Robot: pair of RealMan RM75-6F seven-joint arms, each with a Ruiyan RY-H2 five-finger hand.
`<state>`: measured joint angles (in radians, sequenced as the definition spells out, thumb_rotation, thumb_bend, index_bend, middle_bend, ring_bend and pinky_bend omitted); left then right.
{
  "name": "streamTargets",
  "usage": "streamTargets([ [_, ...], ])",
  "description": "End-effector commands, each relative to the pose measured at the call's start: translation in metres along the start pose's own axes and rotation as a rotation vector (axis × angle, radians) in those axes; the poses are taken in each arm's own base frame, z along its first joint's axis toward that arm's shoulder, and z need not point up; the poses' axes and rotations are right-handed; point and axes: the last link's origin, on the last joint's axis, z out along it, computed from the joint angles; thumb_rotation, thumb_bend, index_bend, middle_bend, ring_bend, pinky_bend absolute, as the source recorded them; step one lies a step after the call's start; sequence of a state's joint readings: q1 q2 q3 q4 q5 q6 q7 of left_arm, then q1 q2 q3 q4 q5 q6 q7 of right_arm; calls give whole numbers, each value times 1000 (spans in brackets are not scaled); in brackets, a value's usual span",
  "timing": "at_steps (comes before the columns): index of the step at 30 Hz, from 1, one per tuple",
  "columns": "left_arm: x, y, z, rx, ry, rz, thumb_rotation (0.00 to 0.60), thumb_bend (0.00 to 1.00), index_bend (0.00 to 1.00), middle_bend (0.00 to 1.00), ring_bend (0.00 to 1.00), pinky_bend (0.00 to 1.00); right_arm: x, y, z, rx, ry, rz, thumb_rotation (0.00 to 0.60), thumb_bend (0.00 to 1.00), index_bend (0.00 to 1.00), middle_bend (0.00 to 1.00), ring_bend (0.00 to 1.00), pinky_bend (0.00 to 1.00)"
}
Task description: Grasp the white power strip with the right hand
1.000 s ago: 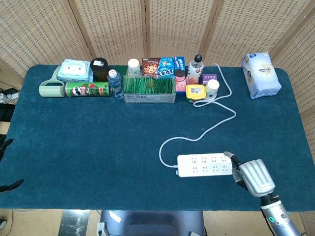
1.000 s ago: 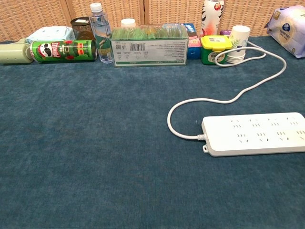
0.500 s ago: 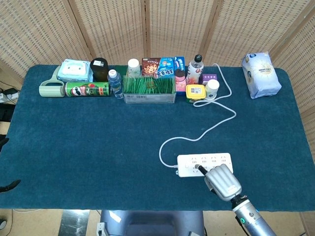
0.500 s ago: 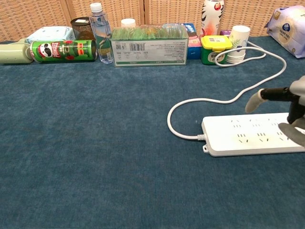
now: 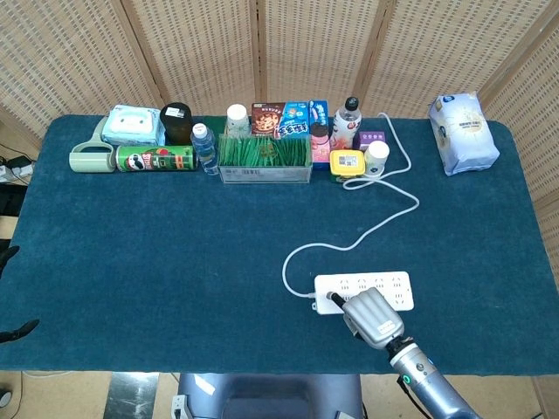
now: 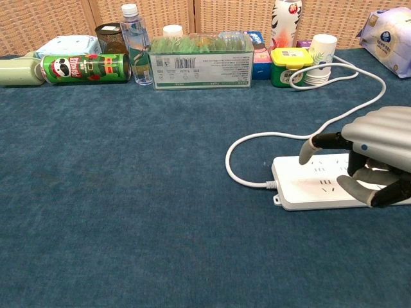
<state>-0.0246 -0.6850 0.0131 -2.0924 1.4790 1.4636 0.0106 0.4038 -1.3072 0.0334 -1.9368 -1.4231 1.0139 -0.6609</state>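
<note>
Over white power strip, right robot hand open, green Pringles can behind

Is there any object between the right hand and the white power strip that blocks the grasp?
Nothing visible does. The right hand is directly over the white power strip, fingers spread above its cord end. Its cable curves away toward the back.

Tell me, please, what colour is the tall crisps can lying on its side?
Green crisps can, best seen in the chest view.

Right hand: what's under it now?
The white power strip lies under the right hand, its cord end showing. The hand covers the strip's other end, so finger contact there cannot be seen.
</note>
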Motion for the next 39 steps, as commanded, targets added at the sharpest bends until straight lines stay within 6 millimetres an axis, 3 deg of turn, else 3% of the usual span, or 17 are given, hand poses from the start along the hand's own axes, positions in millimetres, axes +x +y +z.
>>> streamTargets([
  [1, -2, 1, 1, 4, 1, -1, 600, 120, 0, 0, 0, 22, -4, -1, 6, 2, -17, -10, 600, 638, 252, 959, 1000, 1000],
  [12, -5, 3, 0, 1, -9, -2, 600, 120, 0, 0, 0, 21, -11, -3, 23, -26, -70, -41, 600, 638, 252, 959, 1000, 1000],
  [39, -7, -5, 2, 9, -23, -12, 600, 119, 0, 0, 0, 22, -21, 6, 22, -57, -105, -60, 600, 640, 252, 959, 1000, 1000],
])
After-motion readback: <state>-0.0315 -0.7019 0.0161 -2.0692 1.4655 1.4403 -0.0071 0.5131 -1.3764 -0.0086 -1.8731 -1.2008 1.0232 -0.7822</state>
